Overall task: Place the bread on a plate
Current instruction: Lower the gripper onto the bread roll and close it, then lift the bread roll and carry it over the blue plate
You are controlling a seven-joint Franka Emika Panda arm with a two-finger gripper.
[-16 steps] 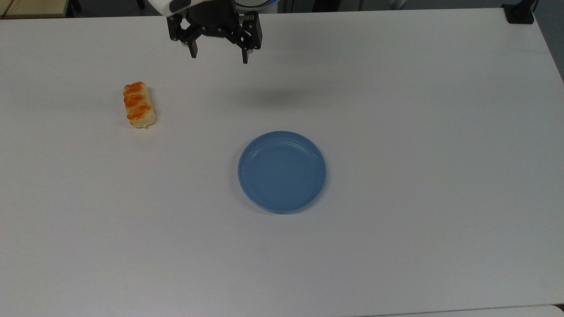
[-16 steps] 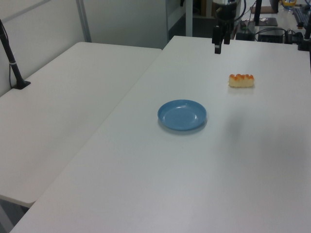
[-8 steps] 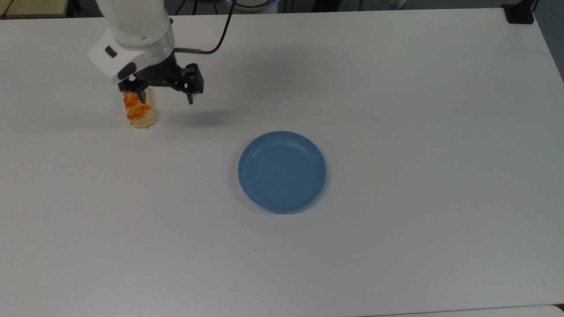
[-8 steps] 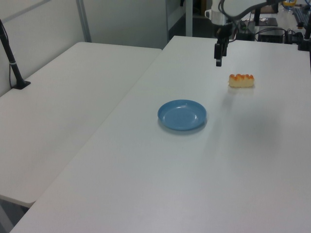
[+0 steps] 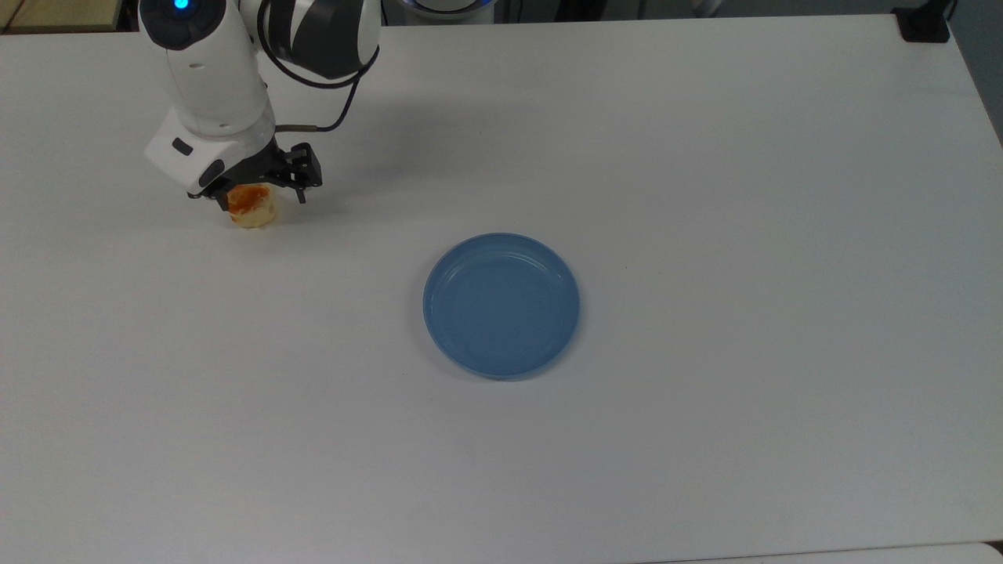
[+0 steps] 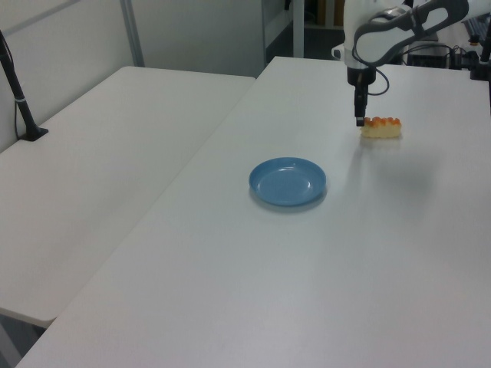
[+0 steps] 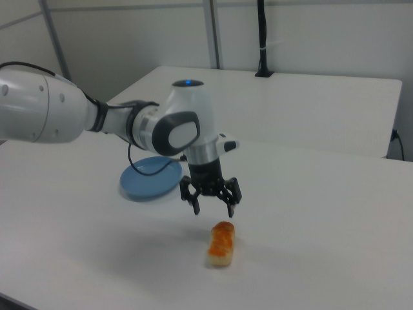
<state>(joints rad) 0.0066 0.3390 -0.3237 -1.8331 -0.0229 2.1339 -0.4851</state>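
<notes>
Bread (image 5: 252, 210) lies flat on the table (image 5: 705, 157), well apart from the plate (image 5: 501, 305), toward the top view's upper left; the gripper (image 5: 262, 186) covers its far end. Left view: one finger (image 6: 358, 119) hangs just beside the roll, probably not touching. Right view: jaws spread wide above the bread, empty, seemingly lined up to straddle it.

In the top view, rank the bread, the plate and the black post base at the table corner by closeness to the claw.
From the claw:
1. Bread, right under it at the top view's left.
2. Plate, mid-table, toward the top view's lower right.
3. Post base, far corner at the top view's upper right.
</notes>
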